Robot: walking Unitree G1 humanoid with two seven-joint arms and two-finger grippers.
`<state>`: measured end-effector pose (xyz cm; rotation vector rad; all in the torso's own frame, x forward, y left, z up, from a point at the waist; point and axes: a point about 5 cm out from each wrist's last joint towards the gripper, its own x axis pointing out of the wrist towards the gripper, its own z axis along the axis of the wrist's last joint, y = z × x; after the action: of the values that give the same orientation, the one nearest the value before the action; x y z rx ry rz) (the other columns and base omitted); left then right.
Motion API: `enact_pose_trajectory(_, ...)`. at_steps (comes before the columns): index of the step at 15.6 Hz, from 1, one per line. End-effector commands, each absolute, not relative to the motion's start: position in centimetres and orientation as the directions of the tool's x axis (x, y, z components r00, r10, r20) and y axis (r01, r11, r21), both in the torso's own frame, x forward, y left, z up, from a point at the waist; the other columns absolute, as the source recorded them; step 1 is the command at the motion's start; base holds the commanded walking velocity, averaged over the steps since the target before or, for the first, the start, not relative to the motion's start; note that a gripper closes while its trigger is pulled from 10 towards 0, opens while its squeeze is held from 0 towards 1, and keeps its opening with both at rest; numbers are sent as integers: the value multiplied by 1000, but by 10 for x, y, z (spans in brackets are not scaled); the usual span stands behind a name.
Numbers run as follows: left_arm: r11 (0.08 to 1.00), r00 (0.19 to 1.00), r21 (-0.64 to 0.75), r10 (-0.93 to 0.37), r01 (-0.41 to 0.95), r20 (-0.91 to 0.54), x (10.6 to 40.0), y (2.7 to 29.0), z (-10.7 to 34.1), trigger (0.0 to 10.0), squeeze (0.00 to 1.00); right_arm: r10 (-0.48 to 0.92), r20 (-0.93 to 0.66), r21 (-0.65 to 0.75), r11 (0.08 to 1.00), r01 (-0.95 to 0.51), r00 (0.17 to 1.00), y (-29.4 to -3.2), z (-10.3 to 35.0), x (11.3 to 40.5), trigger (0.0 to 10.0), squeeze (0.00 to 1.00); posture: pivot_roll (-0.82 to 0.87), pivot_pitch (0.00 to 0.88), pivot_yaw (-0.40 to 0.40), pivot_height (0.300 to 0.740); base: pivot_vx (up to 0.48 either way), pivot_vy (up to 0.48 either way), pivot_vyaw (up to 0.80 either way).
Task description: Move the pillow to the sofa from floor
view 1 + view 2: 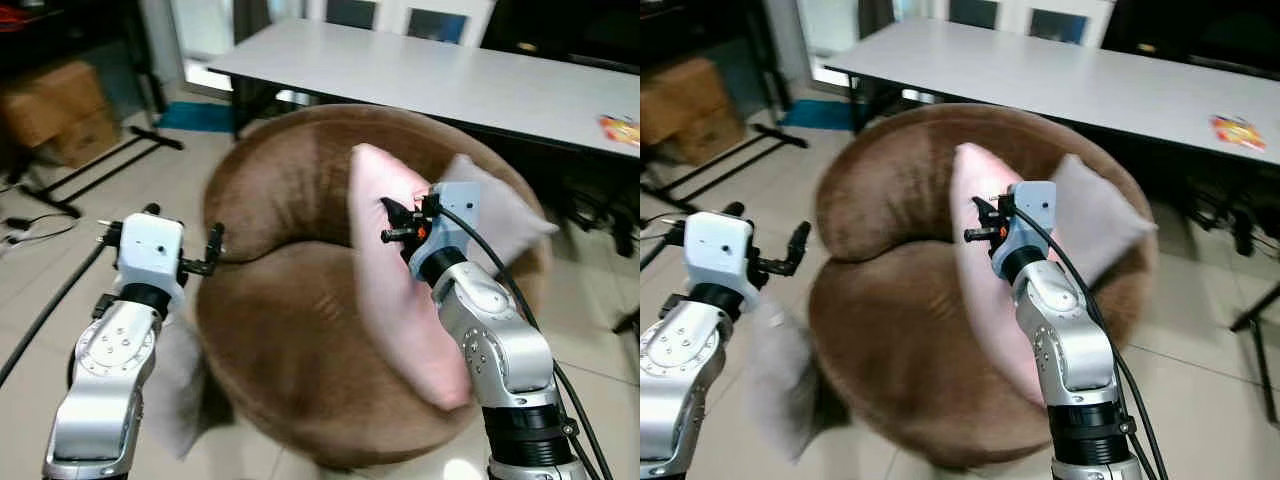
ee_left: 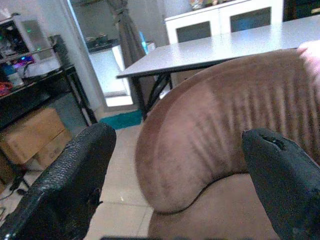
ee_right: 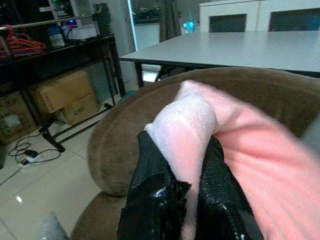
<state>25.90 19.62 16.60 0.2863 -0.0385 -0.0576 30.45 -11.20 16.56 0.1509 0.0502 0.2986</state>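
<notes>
A pink pillow (image 1: pixel 385 280) hangs upright over the right half of the round brown sofa (image 1: pixel 290 350). My right gripper (image 1: pixel 397 222) is shut on its upper edge. In the right wrist view the black fingers (image 3: pixel 150 185) pinch a fold of the pink pillow (image 3: pixel 250 150). My left gripper (image 1: pixel 185 220) stands open at the sofa's left rim, with nothing between its fingers (image 2: pixel 75 180). It faces the sofa's backrest (image 2: pixel 210 115). A grey pillow (image 1: pixel 180 390) lies on the floor against the sofa, under my left arm.
A second grey pillow (image 1: pixel 500 215) leans on the sofa's back right. Close behind the sofa stands a long white table (image 1: pixel 420 70). Cardboard boxes (image 1: pixel 60 110), black stand legs (image 1: pixel 100 170) and a cable (image 1: pixel 40 225) lie on the tiled floor to the left.
</notes>
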Motion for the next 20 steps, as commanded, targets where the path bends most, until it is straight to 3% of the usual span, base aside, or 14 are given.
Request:
enact_pose_trajectory(1,956,995,284,-93,79,35,260,190,169,10000,0,295,44,132,945,-298,954,-114,180,306,10000,0,-4,0,-23,740,259,0,0)
enact_pose_trajectory(20,958,995,277,-91,78,35,257,191,170,10000,0,405,78,116,904,-412,911,-98,186,305,10000,0,8,0,-28,740,262,0,-67)
